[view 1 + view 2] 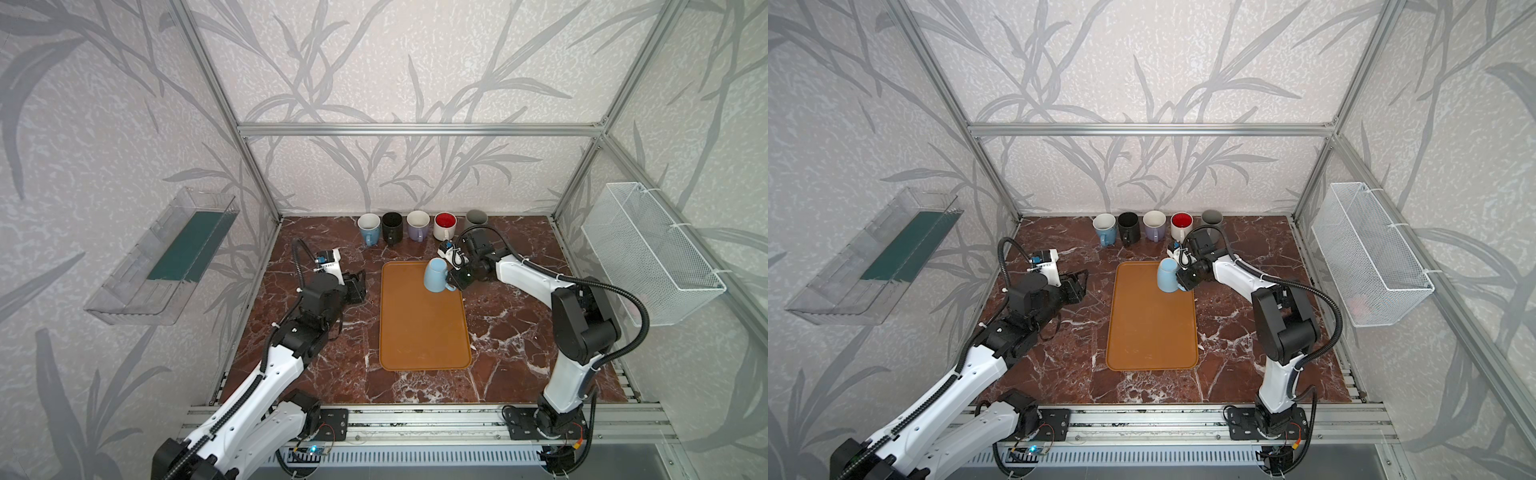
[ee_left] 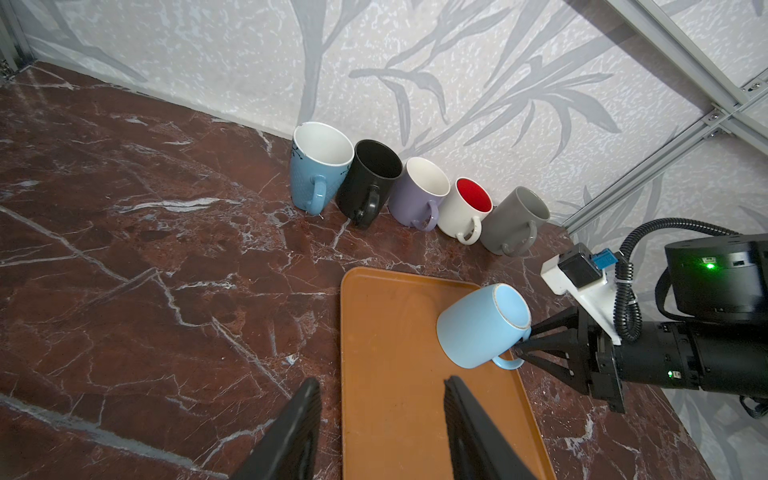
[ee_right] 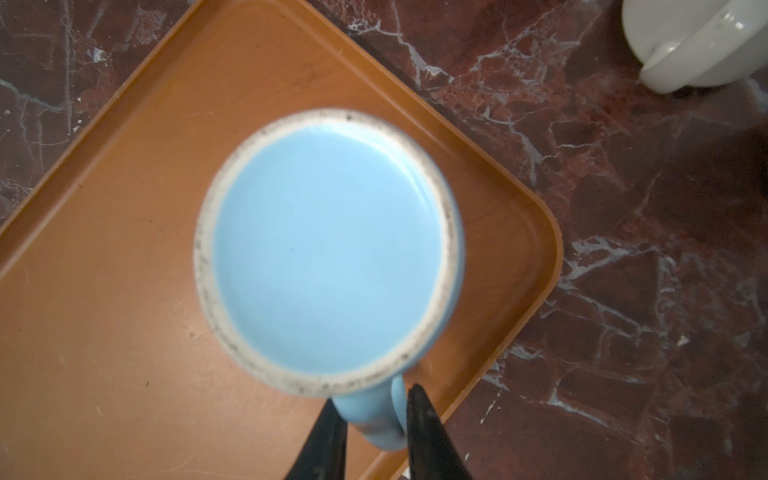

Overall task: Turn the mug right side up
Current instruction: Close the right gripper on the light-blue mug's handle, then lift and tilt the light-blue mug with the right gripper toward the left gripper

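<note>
Blue and glazed, the mug (image 3: 328, 249) stood mouth down on the far right corner of the tray (image 1: 419, 332), and its base faced up into the right wrist view. I could not tell whether its rim rested on the tray or was lifted a little.

The right gripper (image 3: 374, 397) reached in from the side, with its jaws still partly open around the handle (image 3: 382, 424), one finger on each flat side of the loop. I judge that the handle was chosen because the body looked too wide for these jaws, and because a grip from the side leaves the wrist free to roll the mug over. Such a grip is thin, so the mug could swing or slip when the wrist turns.

The left gripper (image 2: 381, 380) hung high over the table (image 1: 332, 374), just beside the left edge of the tray. Its jaws were partly apart and held nothing. It pointed toward the mug, probably so that it stays out of the way but near enough to help.

At the back wall a row of five mugs (image 2: 415, 191) stood upright, close together, with their handles toward the front. The flip itself was not yet done; the next step calls for a lift clear of the tray and then a half turn.
</note>
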Action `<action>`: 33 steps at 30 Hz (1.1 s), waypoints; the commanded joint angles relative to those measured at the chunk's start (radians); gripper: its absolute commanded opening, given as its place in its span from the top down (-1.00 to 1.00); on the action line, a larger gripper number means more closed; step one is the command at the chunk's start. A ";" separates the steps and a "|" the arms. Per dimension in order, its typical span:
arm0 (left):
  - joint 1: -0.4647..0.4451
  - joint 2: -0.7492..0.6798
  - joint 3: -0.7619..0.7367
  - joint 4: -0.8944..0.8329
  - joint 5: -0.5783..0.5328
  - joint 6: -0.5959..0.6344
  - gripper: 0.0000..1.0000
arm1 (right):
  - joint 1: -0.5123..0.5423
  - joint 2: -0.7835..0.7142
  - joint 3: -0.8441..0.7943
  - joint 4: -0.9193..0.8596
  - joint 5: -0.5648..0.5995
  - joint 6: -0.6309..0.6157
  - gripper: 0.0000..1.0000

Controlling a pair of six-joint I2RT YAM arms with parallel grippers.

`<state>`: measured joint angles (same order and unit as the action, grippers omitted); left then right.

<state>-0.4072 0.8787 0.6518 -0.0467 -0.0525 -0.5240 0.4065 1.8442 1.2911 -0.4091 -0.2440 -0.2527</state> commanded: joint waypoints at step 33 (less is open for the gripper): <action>-0.005 -0.006 0.011 -0.035 -0.014 -0.011 -0.01 | 0.029 0.111 0.157 -0.143 0.048 -0.056 0.54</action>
<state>-0.4107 0.8749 0.6518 -0.0608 -0.0544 -0.5270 0.4301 1.9427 1.4143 -0.5159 -0.2081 -0.2939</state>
